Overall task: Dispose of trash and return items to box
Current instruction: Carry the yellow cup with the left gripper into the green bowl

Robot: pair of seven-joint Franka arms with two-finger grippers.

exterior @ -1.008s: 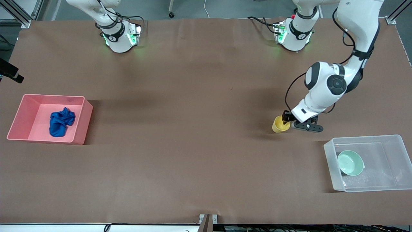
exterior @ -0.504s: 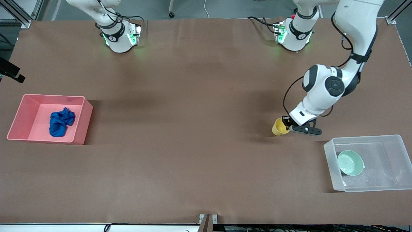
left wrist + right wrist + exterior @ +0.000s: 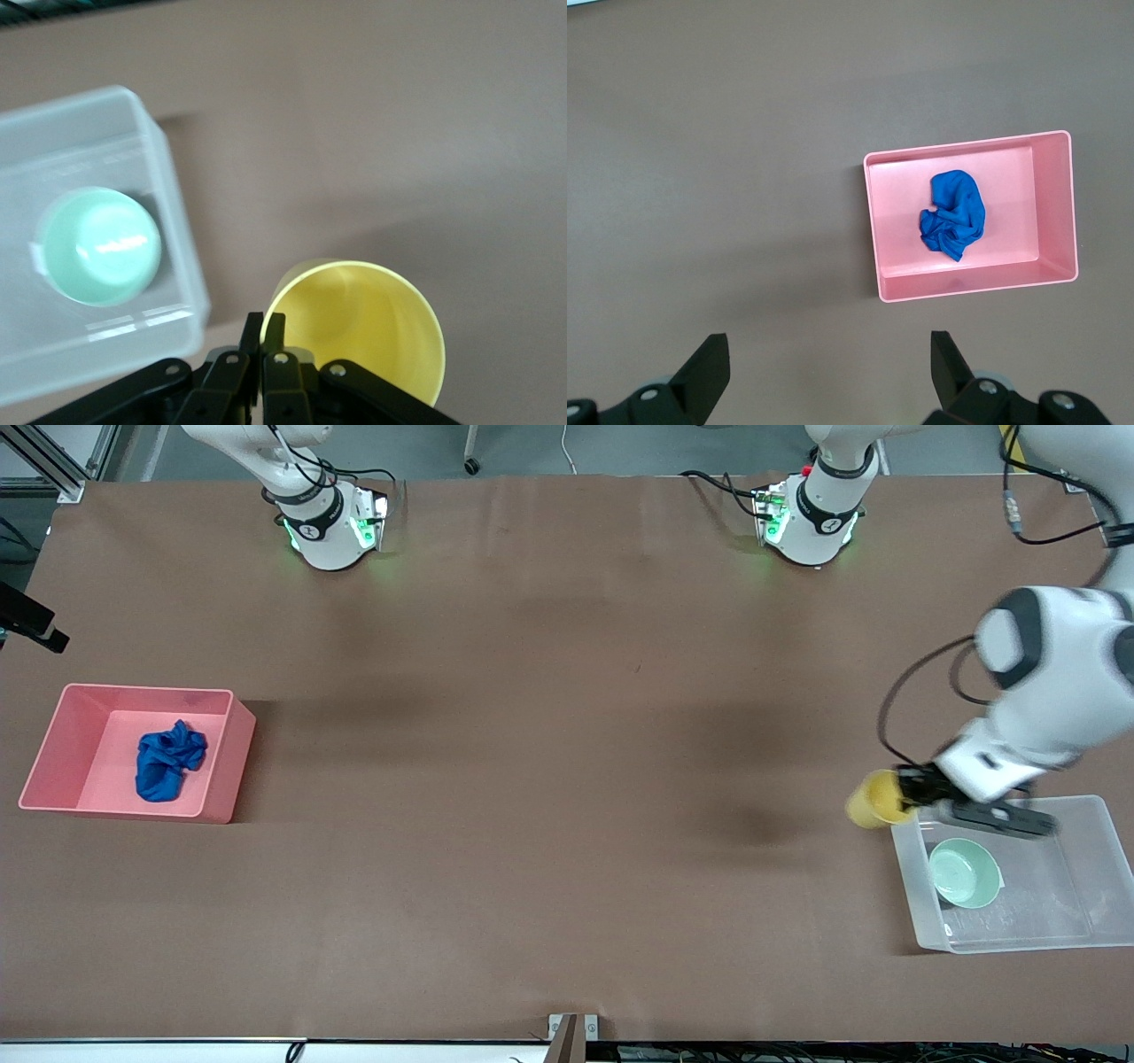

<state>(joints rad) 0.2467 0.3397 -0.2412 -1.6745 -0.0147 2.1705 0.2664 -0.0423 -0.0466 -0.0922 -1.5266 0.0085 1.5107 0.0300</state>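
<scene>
My left gripper (image 3: 908, 790) is shut on the rim of the yellow cup (image 3: 873, 800) and holds it in the air, tilted, over the table just beside the clear box (image 3: 1081, 810). In the left wrist view the fingers pinch the cup's rim (image 3: 270, 323); the cup (image 3: 372, 328) is empty. The mint-green bowl (image 3: 964, 872) lies in the box, also in the left wrist view (image 3: 97, 245). The blue cloth wad (image 3: 166, 759) lies in the pink bin (image 3: 232, 753). My right gripper (image 3: 830, 367) is open and empty, high over the table; the wad (image 3: 952, 215) shows below it.
The pink bin (image 3: 1054, 274) stands at the right arm's end of the table, the clear box (image 3: 173, 221) at the left arm's end. Brown table surface lies between them. Both arm bases stand along the table's edge farthest from the front camera.
My left gripper has lifted the yellow cup off the table and carried it toward the clear box. The right arm has not moved.
</scene>
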